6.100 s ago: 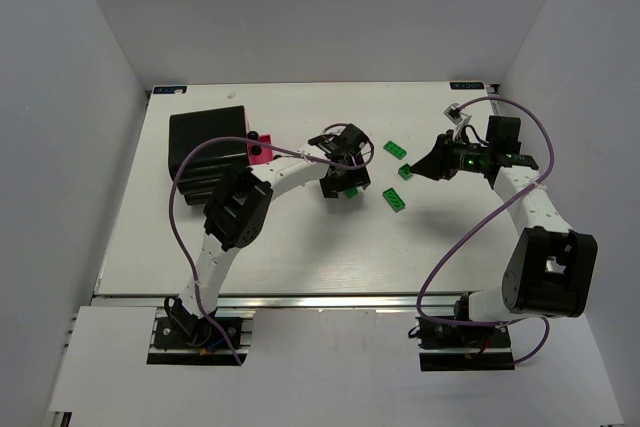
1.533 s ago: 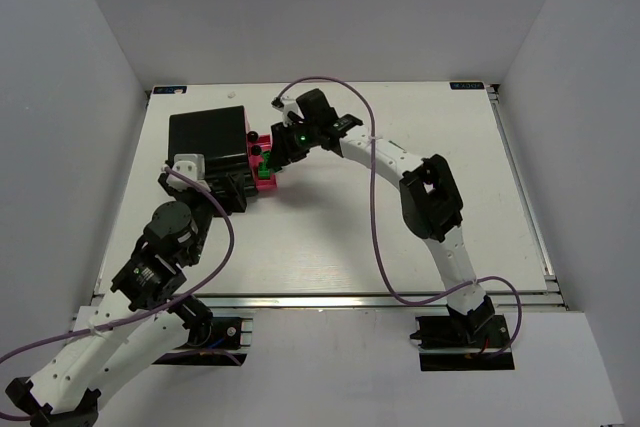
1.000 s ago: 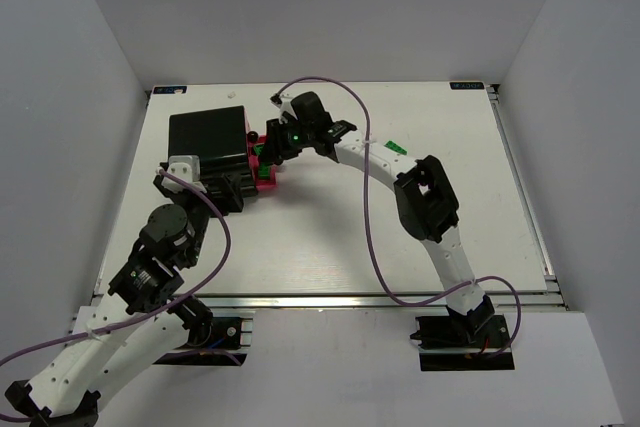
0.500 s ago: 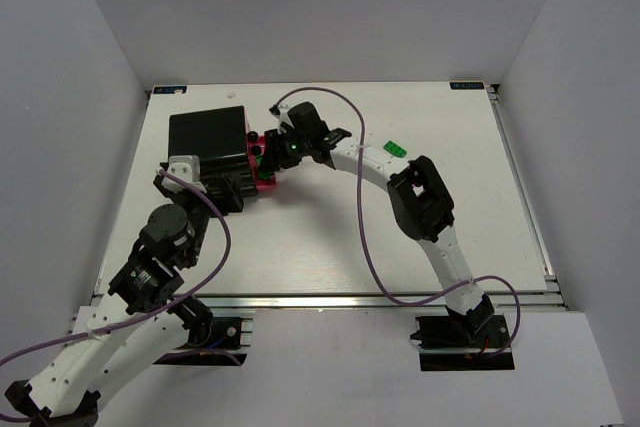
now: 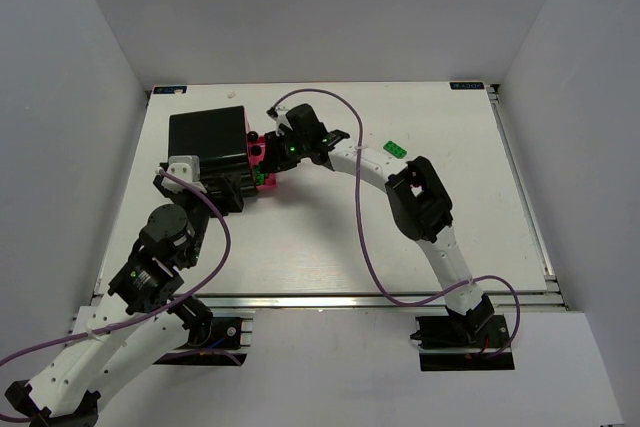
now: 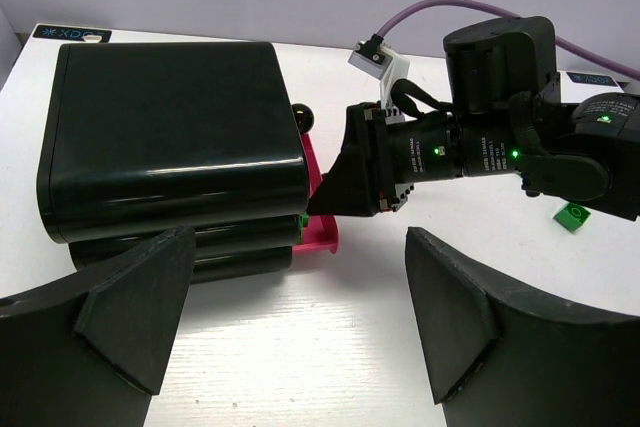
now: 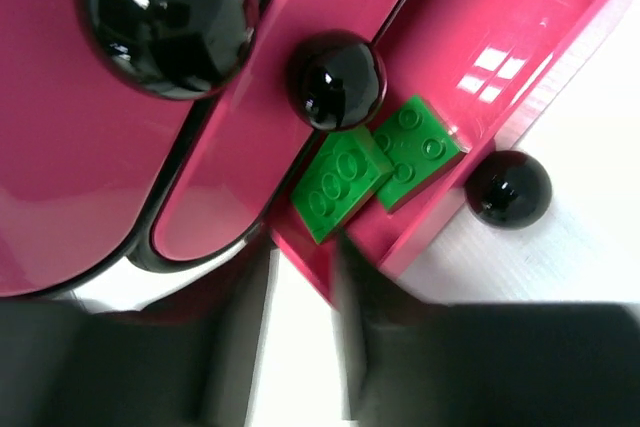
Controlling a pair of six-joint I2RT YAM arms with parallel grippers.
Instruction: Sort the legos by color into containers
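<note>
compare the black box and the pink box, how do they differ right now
Colour: the black box is glossy black, the pink box magenta.
Contents: the pink box is open, with two green legos lying inside; the black box shows only a closed top.
Fittings: dark round knobs line the pink box's edge; the black box's visible faces are plain.
Shared: both are glossy and stand next to each other.

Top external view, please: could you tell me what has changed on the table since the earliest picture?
The right fingers swung across from the right side to the pink container; the left fingers drew back from the middle to beside the black box. Of four green legos once on the table, one lego still shows there; two legos now lie in the pink container. Both containers stayed put.
</note>
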